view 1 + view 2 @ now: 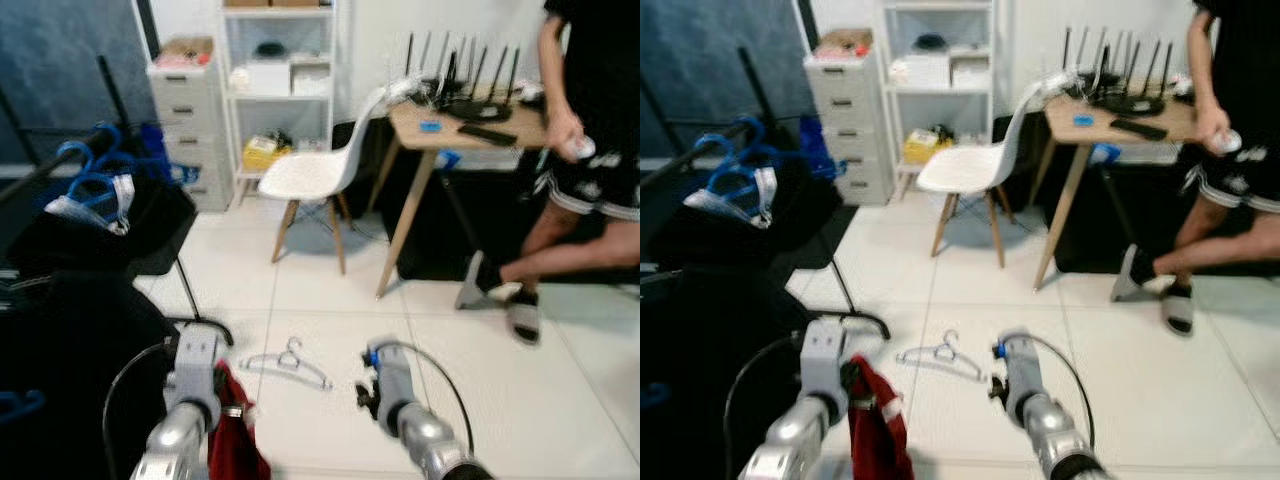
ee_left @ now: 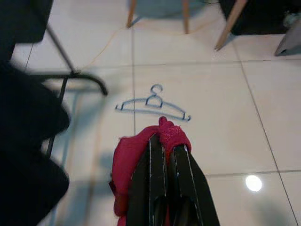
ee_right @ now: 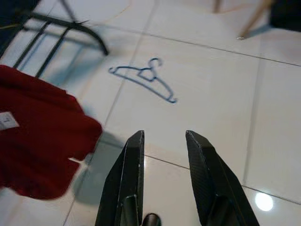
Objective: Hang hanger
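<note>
The left gripper (image 2: pixel 162 146) clamps a red garment (image 2: pixel 136 160) just short of the hanger (image 3: pixel 143 77) on the floor; the right gripper (image 3: pixel 162 141) hangs open, empty. The dangling cloth could drape over the hanger and spoil a pickup.

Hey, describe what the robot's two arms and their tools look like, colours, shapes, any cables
Both arms are silver-grey metal tubes with boxy wrist blocks. A thin black cable loops out beside the left arm, and another black cable arcs beside the right arm. The right tool has two long, flat black fingers with a fine textured surface, tapering toward the tips. The left tool has the same two long black fingers.
</note>
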Robot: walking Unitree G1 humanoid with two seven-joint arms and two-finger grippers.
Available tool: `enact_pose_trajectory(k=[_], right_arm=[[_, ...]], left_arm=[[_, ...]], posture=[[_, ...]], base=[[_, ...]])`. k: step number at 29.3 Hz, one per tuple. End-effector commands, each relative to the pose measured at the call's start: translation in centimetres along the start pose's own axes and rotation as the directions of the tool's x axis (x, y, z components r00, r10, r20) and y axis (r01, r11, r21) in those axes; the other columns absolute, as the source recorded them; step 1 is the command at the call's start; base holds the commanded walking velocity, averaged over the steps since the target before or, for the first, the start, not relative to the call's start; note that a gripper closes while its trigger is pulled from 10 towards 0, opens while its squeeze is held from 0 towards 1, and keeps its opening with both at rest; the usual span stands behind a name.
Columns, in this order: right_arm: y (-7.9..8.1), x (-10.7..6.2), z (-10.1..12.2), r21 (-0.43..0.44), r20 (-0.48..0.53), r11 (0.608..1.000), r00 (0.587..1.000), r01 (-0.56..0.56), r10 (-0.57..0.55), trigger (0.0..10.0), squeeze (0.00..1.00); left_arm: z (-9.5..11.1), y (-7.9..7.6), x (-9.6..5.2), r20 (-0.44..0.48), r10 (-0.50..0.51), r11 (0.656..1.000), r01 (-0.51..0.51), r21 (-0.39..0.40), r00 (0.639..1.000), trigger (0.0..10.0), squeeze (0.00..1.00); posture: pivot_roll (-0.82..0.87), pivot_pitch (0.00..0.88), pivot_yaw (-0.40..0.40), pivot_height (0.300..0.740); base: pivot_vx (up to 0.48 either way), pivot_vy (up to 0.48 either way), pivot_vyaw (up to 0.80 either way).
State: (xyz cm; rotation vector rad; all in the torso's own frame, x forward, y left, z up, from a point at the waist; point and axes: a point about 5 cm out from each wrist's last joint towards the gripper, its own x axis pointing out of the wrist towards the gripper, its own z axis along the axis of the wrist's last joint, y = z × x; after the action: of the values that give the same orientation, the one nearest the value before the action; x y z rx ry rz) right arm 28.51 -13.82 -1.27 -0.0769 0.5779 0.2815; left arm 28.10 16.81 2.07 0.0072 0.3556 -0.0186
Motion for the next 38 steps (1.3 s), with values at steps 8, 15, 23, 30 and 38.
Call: enact_pose_trajectory(k=[8,15,23,30,38], right_arm=[[0.7,0.0,-0.6,0.016,-0.007,1.0,1.0,-0.013,0.013,10.0,0.0],[0.2,-0.2,-0.7,0.009,-0.001,1.0,1.0,0.009,-0.009,10.0,0.0],[-0.2,-0.3,-0.8,0.017,-0.003,1.0,1.0,0.013,-0.013,10.0,0.0],[0.0,-0.2,-0.6,0.02,0.001,1.0,1.0,0.013,-0.013,10.0,0.0],[0.0,-0.2,-0.6,0.052,0.023,0.998,0.999,0.038,-0.039,10.0,0.0]], left_arm=[[-0.1,0.9,-0.4,0.007,0.012,1.0,-0.012,0.007,1.0,10.0,0.0],[-0.7,0.6,-0.3,-0.015,0.007,1.0,-0.008,-0.027,1.0,10.0,0.0],[-0.1,0.1,-0.1,0.005,-0.002,1.0,0.002,-0.02,1.0,10.0,0.0],[-0.7,1.1,-1.0,0.002,0.018,1.0,-0.018,-0.008,1.0,10.0,0.0],[-1.1,1.9,-1.1,-0.017,0.025,1.0,-0.025,-0.011,1.0,10.0,0.0]], posture=[[0.11,0.016,0.046,0.74],[0.07,0.0,0.049,0.74],[0.1,0.0,0.025,0.74],[0.12,0.0,0.038,0.74],[0.08,0.0,0.061,0.74]], base=[[0.0,0.0,-0.8],[0.0,0.0,-0.8],[0.0,0.0,-0.8],[0.0,0.0,-0.8],[0.0,0.0,-0.8]])
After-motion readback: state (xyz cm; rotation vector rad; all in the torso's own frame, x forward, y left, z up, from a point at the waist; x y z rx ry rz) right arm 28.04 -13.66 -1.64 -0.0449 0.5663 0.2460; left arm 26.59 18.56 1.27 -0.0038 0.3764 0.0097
